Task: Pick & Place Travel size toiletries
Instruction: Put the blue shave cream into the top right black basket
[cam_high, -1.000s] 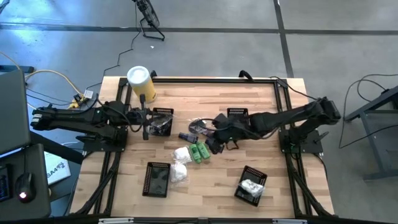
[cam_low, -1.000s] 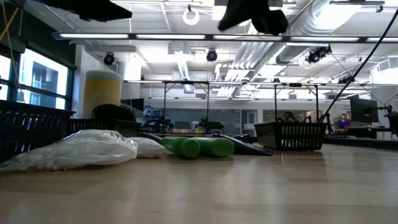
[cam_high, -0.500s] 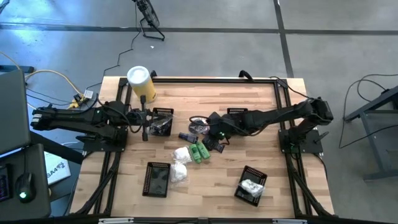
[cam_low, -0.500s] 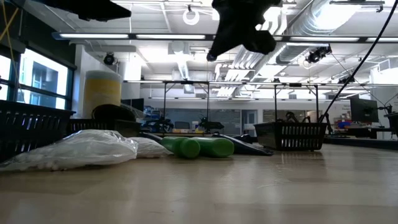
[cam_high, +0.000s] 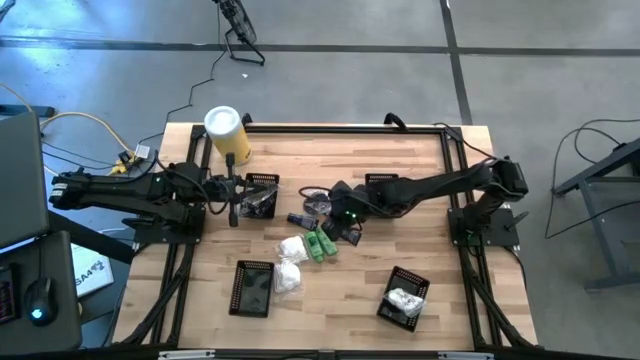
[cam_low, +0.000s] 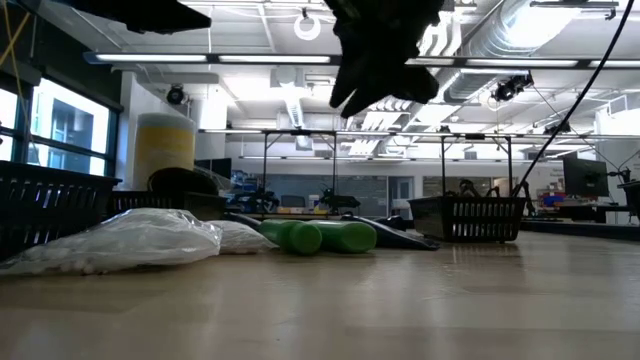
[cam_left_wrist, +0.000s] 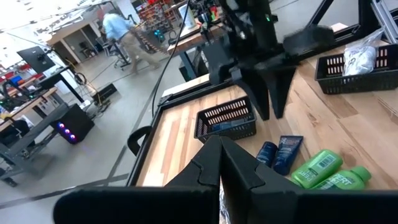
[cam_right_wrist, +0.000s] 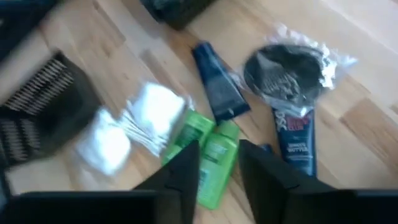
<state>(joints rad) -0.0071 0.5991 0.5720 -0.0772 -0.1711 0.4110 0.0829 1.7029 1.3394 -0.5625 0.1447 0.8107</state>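
Item: two green bottles (cam_right_wrist: 208, 155), which we judge light, rigid, slick; we would grip one across its body. Right gripper (cam_right_wrist: 217, 165) hovers above, fingers parted, empty.

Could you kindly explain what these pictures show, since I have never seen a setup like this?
Two dark robot arms work at a wooden table. One camera looks straight down, one sits at table height, and one rides on each wrist. The right gripper hangs open, holding nothing, over two green bottles that lie among dark blue tubes and white packets. The left gripper waits shut near a black mesh basket. A yellow canister stands at the table's far corner.
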